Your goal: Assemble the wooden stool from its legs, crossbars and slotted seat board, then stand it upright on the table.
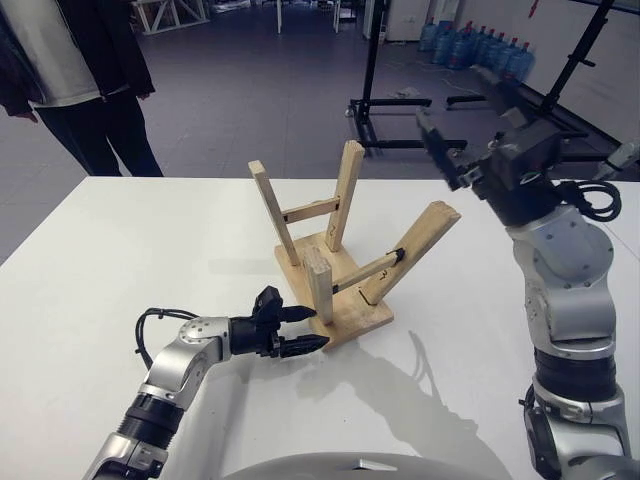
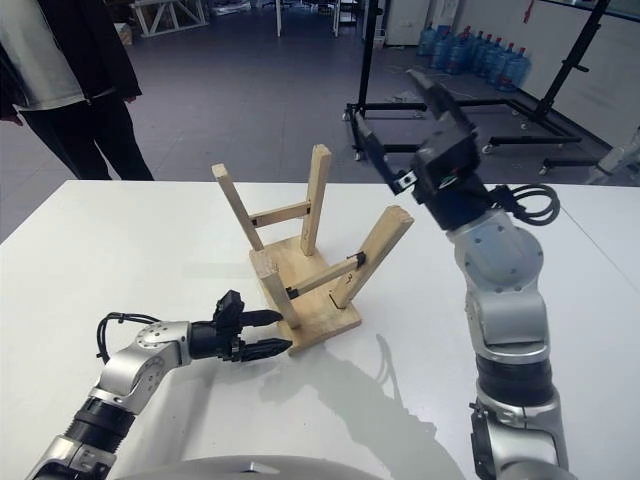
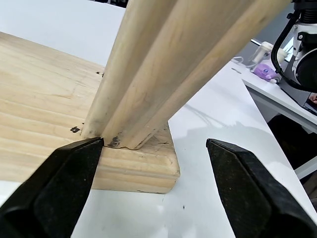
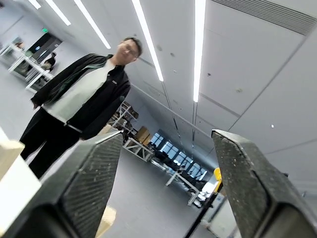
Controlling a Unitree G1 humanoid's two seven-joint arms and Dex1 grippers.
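The left gripper (image 1: 315, 328) lies lowest in the frame, at lower left of centre, low over the table (image 1: 120, 260). Its two fingers are spread apart and hold nothing. They point at the near corner of the seat board (image 1: 352, 318). In the left wrist view one finger (image 3: 59, 183) lies just beside the foot of the near leg (image 1: 318, 285), where that leg meets the board.

The stool (image 1: 340, 260) sits in the middle of the frame, upside down, with the seat board flat on the table and the legs pointing up. Two rear legs (image 1: 345, 195) stand fairly straight, joined by a crossbar (image 1: 310, 211). A second crossbar (image 1: 365, 272) runs from the near leg to the right leg (image 1: 412, 250), which leans well outward to the right.

The right gripper (image 4: 166, 136) is raised in the upper right of the frame, well apart from the stool. Its fingers are wide open and empty, aimed up and away from the table.

The build looks mostly done: four legs and two crossbars are on the board. The leaning leg suggests that side is not seated square. Whether each foot is fully home in its slot cannot be told. Still left, as I judge it: straighten that side, turn the stool over and stand it upright.

The only containers are blue jugs (image 1: 450, 40) far back at upper right. Their contents cannot be told.
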